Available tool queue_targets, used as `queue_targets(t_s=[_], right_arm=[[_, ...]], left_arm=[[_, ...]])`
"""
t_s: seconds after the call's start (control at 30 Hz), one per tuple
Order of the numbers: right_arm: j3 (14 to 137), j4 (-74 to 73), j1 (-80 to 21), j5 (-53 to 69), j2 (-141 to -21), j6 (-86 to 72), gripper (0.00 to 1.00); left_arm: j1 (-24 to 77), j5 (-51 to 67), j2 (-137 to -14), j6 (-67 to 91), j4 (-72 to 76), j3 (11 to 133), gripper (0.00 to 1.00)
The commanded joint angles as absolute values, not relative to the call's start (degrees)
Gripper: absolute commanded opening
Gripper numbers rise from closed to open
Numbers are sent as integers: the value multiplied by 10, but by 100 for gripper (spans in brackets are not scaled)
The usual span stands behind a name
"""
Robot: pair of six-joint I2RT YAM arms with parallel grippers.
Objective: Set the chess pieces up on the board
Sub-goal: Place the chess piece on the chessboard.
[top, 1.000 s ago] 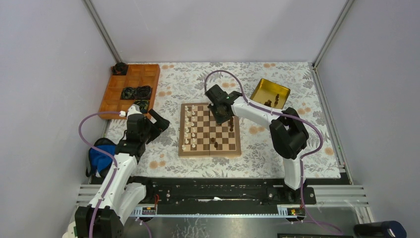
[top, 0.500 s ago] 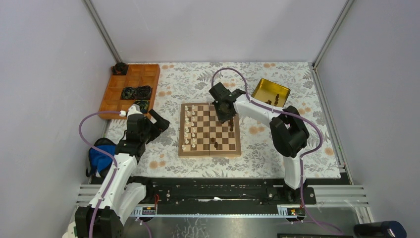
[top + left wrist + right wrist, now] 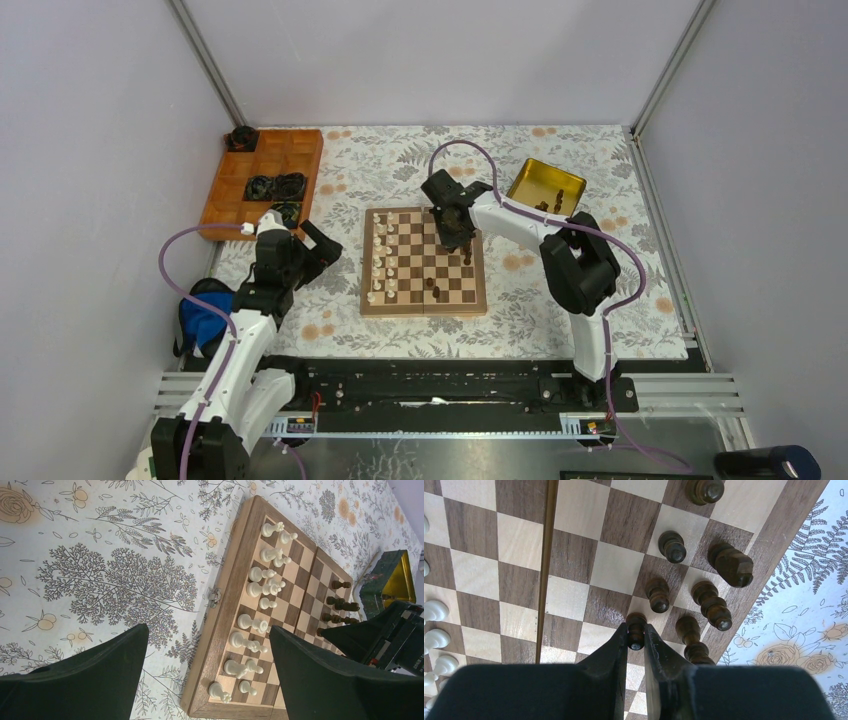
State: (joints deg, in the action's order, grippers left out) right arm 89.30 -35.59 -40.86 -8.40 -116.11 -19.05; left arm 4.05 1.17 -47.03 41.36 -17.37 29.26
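top: high, looking down | left wrist: oblique, set back | right wrist: close, downward | shared: the board (image 3: pixel 415 256)

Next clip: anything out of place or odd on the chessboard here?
Mildly: two dark pieces stand just right of the centre seam of the board, toward the near edge, apart from the dark group at the right side, where the right gripper grips a dark pawn. Nothing looks toppled or spilled.

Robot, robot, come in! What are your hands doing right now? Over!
Right hand shut on a dark pawn, over the board. Left hand open, empty, beside the board. Other dark pieces crowd close by.
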Motion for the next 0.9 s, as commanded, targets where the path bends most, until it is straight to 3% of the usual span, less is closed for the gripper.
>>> queue_targets(t_s=[0.0, 0.4, 0.63, 0.87], right_arm=[[919, -373, -405, -104, -1159, -200, 0], [916, -375, -403, -106, -1157, -199, 0], [916, -369, -403, -93, -1158, -192, 22], [916, -365, -403, -92, -1148, -186, 30]], left_arm=[[37, 6, -463, 398, -163, 309, 99], [37, 6, -461, 399, -163, 305, 99], [37, 6, -460, 401, -161, 301, 99], [37, 8, -458, 403, -160, 297, 99]])
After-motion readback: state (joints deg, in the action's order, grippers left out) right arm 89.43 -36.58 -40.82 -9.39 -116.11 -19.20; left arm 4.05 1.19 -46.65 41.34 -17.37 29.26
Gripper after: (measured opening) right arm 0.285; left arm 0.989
